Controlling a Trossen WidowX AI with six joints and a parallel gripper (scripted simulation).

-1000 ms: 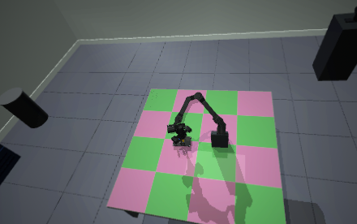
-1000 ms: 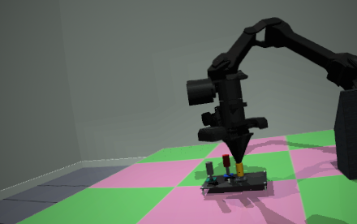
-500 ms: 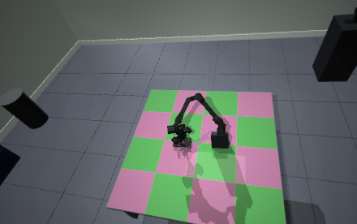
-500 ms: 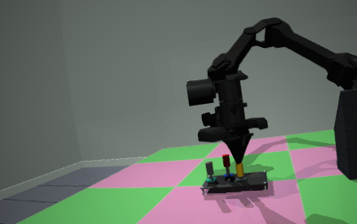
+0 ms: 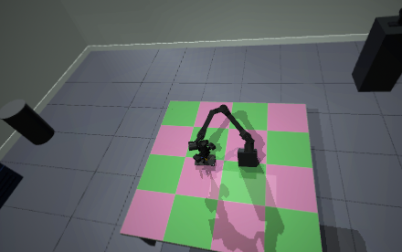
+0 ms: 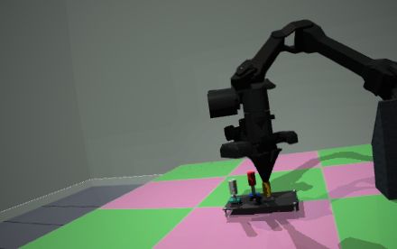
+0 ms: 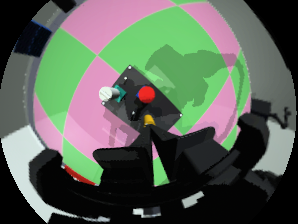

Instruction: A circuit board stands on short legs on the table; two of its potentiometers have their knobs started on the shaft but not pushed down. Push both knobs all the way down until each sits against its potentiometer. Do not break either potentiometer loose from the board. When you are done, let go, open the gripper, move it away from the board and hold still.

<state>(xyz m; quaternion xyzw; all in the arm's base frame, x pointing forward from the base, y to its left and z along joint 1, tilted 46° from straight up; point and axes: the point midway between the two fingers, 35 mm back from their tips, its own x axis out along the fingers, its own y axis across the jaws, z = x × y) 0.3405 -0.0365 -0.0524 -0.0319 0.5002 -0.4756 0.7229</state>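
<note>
The dark circuit board stands on short legs on the table. A yellow knob stands upright near its right end in the exterior view, with no clear shaft showing below it. A red knob stands higher, with shaft showing above its blue potentiometer. A white knob also has shaft showing above its teal potentiometer. My gripper is shut and empty, pointing down, its tips at the top of the yellow knob. Whether they touch is unclear.
The arm's base stands on the checkered table, to the right of the board. Small dark parts rise from the board between the knobs. Dark cabinets and a cylinder are beyond the table.
</note>
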